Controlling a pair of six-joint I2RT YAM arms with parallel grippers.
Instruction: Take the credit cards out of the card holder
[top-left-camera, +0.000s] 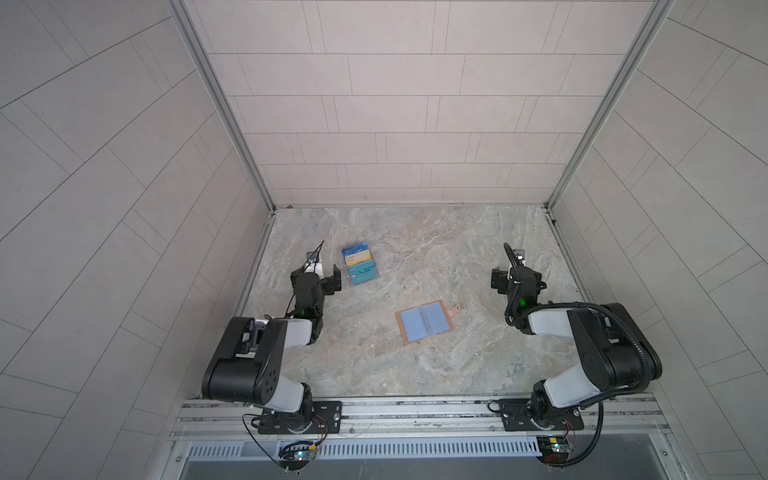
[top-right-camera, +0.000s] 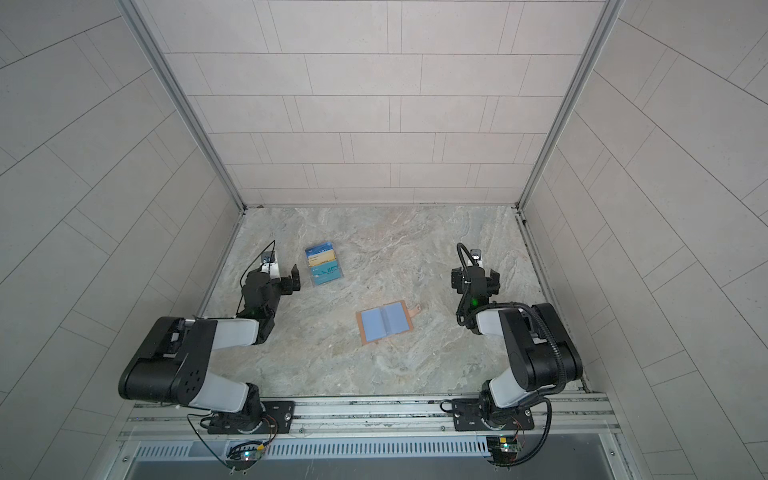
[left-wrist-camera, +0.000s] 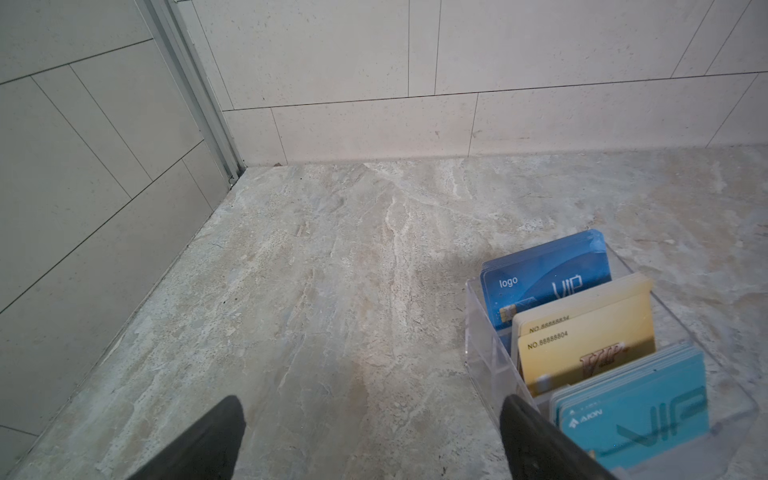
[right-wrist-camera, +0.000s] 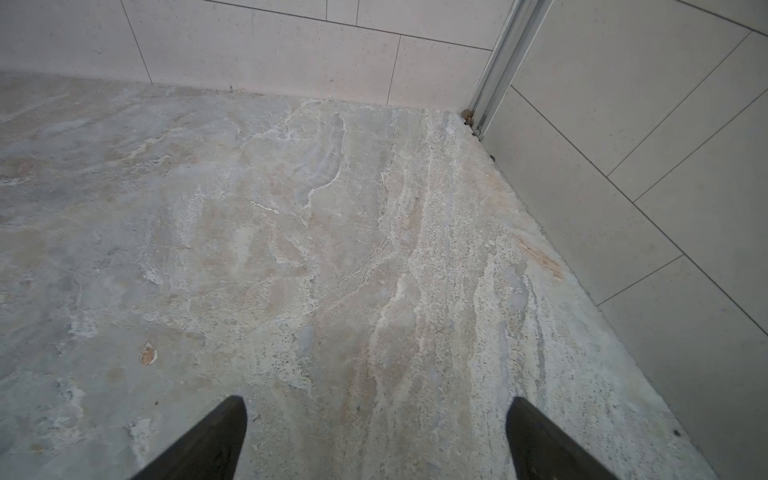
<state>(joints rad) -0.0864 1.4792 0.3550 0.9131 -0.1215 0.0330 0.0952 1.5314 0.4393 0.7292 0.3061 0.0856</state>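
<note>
I see the card holder (top-left-camera: 424, 322) (top-right-camera: 384, 322), a tan leather bifold, lying flat and spread open on the veined, matte stone-look table (top-left-camera: 415, 249), a little toward 5 o'clock of the table's middle. Its two inner pages are smooth pale blue-grey plastic sleeves, and a short leather snap tab (top-left-camera: 455, 309) sticks out at its 2 o'clock. From this height I cannot tell whether the credit cards sit in the sleeves.

At 10 o'clock of the card holder stands a clear, hard plastic divided box (top-left-camera: 360, 269) (top-right-camera: 323, 264) with glossy stacked cards in blue, gold and teal.

The left gripper (top-left-camera: 318, 277) (left-wrist-camera: 370, 405) is at the box's 9 o'clock, its jaws spread wide and holding nothing. One black finger is just beside the box wall (left-wrist-camera: 482, 332), and I cannot tell whether it touches. The right gripper (top-left-camera: 517, 275) (right-wrist-camera: 376, 405) hangs at 2 o'clock of the card holder, well apart from it, jaws equally wide over bare stone.

Only the left wrist view lets me read the cards' print, "VIP" and "logo". Neither wrist view shows the card holder, which appears in both top views.
</note>
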